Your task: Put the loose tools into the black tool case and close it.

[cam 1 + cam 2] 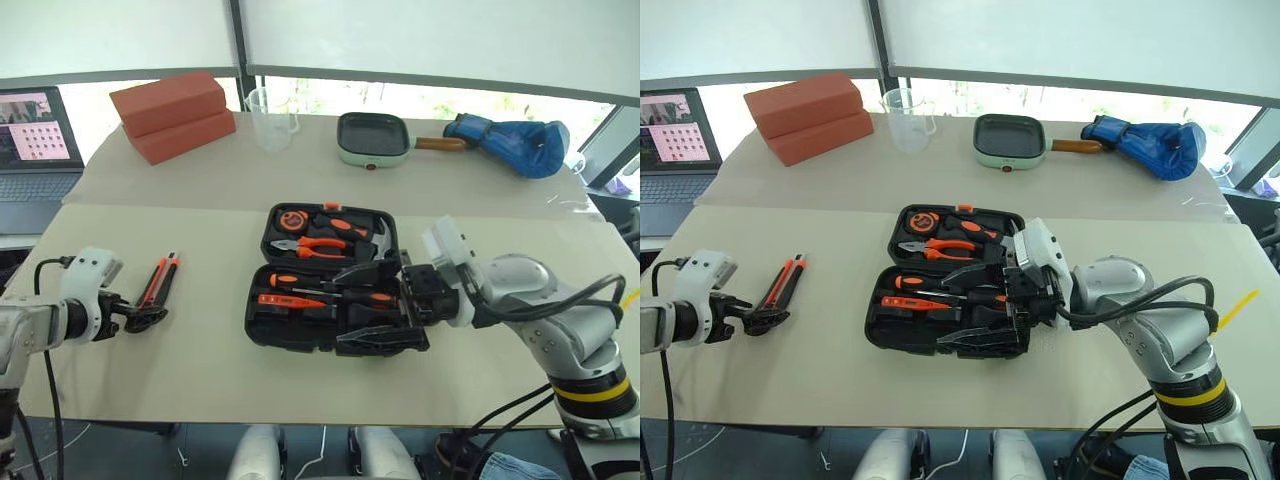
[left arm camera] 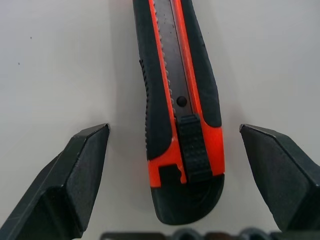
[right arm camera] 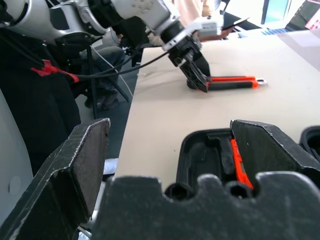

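**Mia:** If you look at the black tool case (image 1: 325,290), it lies wide open in the middle of the table (image 1: 200,370). So how much is done?

**Sam:** I think most of it. The orange-handled pliers (image 1: 318,246) and a round tape measure (image 1: 291,218) sit in the far half. Two screwdrivers (image 1: 300,291) with orange and black handles lie in the near half.

**Mia:** What is left out?

**Sam:** The orange-and-black utility knife (image 1: 160,279). It lies flat on the table, well off to the left of the case.

**Mia:** Is anyone going for it?

**Sam:** Yes. The left gripper (image 1: 143,317) is right at the near end of the knife. Its fingers (image 2: 80,175) stand wide apart, one on each side of the knife's butt, and they are not touching it. It holds nothing.

**Mia:** And the other one?

**Sam:** The right gripper (image 1: 375,305) hangs over the right end of the case. It is spread wide too, and empty.

**Mia:** Are the little tools in the case?

**Sam:** I can't tell for sure. The right gripper hides that end of the case.

**Mia:** So what comes after?

**Sam:** My guess is: grab the knife, put it in the case, then fold the lid shut. The lid is not closed yet.
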### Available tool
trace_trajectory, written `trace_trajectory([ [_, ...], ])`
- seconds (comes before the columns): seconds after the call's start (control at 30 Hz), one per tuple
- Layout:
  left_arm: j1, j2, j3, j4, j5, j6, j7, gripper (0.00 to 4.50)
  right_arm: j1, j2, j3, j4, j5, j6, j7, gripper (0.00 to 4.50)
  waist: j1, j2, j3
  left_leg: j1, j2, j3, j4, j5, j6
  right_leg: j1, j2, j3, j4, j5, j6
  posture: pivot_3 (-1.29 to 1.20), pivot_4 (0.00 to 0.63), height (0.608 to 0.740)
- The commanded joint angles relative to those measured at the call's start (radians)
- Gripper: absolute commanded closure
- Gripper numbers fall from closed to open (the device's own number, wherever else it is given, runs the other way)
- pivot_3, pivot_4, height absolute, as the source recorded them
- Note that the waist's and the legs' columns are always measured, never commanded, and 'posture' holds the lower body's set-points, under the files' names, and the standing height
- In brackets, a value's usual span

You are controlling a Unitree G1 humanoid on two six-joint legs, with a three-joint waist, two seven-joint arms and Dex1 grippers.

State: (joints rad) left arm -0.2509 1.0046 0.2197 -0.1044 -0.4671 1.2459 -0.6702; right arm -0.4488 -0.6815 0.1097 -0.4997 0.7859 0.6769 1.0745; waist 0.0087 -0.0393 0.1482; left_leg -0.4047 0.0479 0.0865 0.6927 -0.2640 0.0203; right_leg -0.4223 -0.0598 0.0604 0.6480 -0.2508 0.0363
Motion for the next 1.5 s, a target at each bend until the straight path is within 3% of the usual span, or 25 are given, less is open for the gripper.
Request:
trace_trajectory([
  [0.03, -0.046, -0.019, -0.096, 0.046, 0.025, 0.007, 0.004, 0.02, 0.006, 0.0, -0.017, -0.032, 0.0, -0.017, -0.009, 0.0, 0.006, 0.001, 0.0, 0.0, 0.0, 0.0, 0.0, 0.0, 0.0, 0.001, 0.0, 0.0, 0.0, 0.0, 0.0, 0.0, 0.15, 0.74],
  [0.17, -0.088, -0.047, -0.144, 0.06, 0.025, -0.004, -0.017, 0.02, 0.009, -0.015, -0.037, -0.036, 0.013, 0.003, -0.021, 0.0, 0.013, 0.006, -0.003, 0.0, -0.001, 0.001, 0.001, 0.0, 0.0, 0.001, 0.0, 0.0, 0.0, 0.0, 0.0, 0.0, 0.15, 0.74],
  [0.3, -0.09, -0.044, -0.181, 0.051, 0.035, 0.039, -0.017, 0.94, 0.024, -0.034, -0.063, -0.053, 0.035, 0.02, -0.037, 0.0, 0.016, 0.006, -0.003, 0.0, -0.001, 0.002, 0.001, 0.0, 0.0, 0.001, 0.0, 0.0, 0.0, 0.0, 0.0, 0.0, 0.15, 0.74],
  [0.33, -0.088, -0.042, -0.19, 0.06, 0.044, 0.025, -0.02, 1.46, 0.03, -0.039, -0.067, -0.061, 0.038, 0.023, -0.041, 0.0, 0.015, 0.006, -0.003, 0.0, -0.001, 0.002, 0.001, 0.0, 0.0, 0.001, -0.001, 0.0, 0.0, 0.0, 0.0, 0.0, 0.15, 0.74],
  [0.37, -0.086, -0.041, -0.198, 0.068, 0.052, 0.014, -0.023, 1.58, 0.036, -0.044, -0.069, -0.068, 0.041, 0.026, -0.046, 0.0, 0.016, 0.006, -0.003, 0.0, -0.001, 0.002, 0.001, 0.0, 0.0, 0.001, -0.001, 0.0, 0.0, 0.0, 0.0, 0.0, 0.15, 0.74],
  [0.47, -0.088, -0.042, -0.198, 0.088, 0.062, -0.002, -0.032, 2.69, 0.049, -0.057, -0.079, -0.081, 0.048, 0.029, -0.055, 0.0, 0.014, 0.007, -0.004, 0.0, -0.001, 0.002, 0.001, 0.0, 0.0, 0.001, -0.001, 0.0, 0.0, 0.0, 0.001, 0.0, 0.15, 0.74],
  [0.6, -0.109, -0.009, -0.177, 0.114, 0.079, -0.115, -0.085, 2.74, 0.068, -0.088, -0.108, -0.105, 0.065, 0.042, -0.056, 0.0, 0.016, 0.008, -0.004, 0.0, -0.001, 0.002, 0.001, 0.0, 0.0, 0.001, -0.001, 0.001, 0.0, 0.0, 0.001, 0.0, 0.15, 0.74],
  [0.73, -0.195, 0.029, -0.197, 0.081, 0.074, -0.343, -0.264, 2.75, 0.091, -0.118, -0.135, -0.125, 0.081, 0.053, -0.068, 0.0, 0.021, 0.005, -0.002, -0.002, -0.001, 0.002, 0.002, 0.0, 0.0, 0.0, -0.001, 0.0, 0.0, 0.0, 0.001, 0.0, 0.15, 0.74],
  [0.83, -0.321, 0.03, -0.281, 0.037, 0.074, -0.442, -0.415, 2.75, 0.116, -0.137, -0.157, -0.151, 0.096, 0.066, -0.088, 0.0, 0.024, -0.004, 0.001, -0.006, 0.0, 0.003, 0.003, 0.0, 0.0, -0.001, 0.0, -0.003, -0.001, 0.0, 0.0, 0.0, 0.15, 0.74],
  [0.97, -0.437, 0.004, -0.399, -0.006, 0.09, -0.514, -0.561, 2.75, 0.154, -0.159, -0.189, -0.182, 0.122, 0.085, -0.12, 0.0, 0.018, -0.004, 0.001, -0.01, -0.001, 0.003, 0.004, 0.0, 0.001, -0.002, 0.0, -0.004, -0.004, 0.0, 0.001, 0.0, 0.15, 0.74],
  [1.1, -0.533, -0.077, -0.61, -0.093, 0.172, -0.649, -0.725, 2.75, 0.271, -0.201, -0.272, -0.254, 0.16, 0.11, -0.164, 0.0, 0.013, -0.003, 0.001, -0.011, -0.001, 0.003, 0.003, 0.0, 0.001, -0.002, 0.0, -0.004, -0.005, 0.0, 0.002, 0.0, 0.15, 0.74],
  [1.27, -0.584, -0.158, -0.764, -0.123, 0.241, -0.593, -0.767, 2.75, 0.352, -0.223, -0.341, -0.313, 0.22, 0.127, -0.231, 0.0, 0.003, -0.004, 0.001, -0.011, -0.002, 0.001, 0.004, 0.0, 0.002, -0.002, 0.001, -0.002, -0.006, -0.001, 0.003, 0.0, 0.15, 0.74],
  [1.5, -0.606, -0.175, -0.906, -0.109, 0.363, -0.562, -0.804, 2.75, 0.417, -0.233, -0.38, -0.369, 0.273, 0.129, -0.32, 0.0, 0.001, -0.004, 0.001, -0.01, -0.002, -0.005, 0.004, 0.0, 0.002, -0.001, 0.002, -0.001, -0.004, -0.001, 0.003, 0.0, 0.15, 0.74],
])
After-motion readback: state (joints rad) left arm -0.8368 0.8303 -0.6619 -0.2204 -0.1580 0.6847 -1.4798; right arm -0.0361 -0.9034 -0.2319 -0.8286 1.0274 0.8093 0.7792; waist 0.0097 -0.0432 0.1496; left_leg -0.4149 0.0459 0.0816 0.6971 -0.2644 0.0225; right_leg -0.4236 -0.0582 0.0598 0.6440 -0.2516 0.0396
